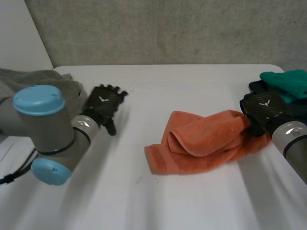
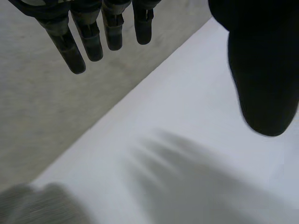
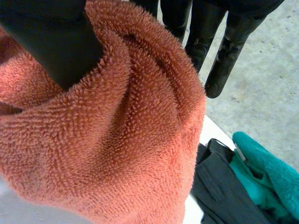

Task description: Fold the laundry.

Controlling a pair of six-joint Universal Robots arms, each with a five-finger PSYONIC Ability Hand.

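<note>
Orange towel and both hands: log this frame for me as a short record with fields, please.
orange towel: bunched and partly doubled over, on the white table
right hand: pinching the towel's end nearest it between thumb and fingers
left hand: fingers straight, holding nothing, apart from the towel
grey cloth: heaped beside the left arm
teal cloth: beyond the right hand, lying on a dark cloth
fold status: not yet neat

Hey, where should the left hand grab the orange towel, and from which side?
Probably its loose corner nearest the left hand, coming in from that side. The orange towel lies bunched, that corner flat on the table, while the right hand pinches the opposite end.
</note>
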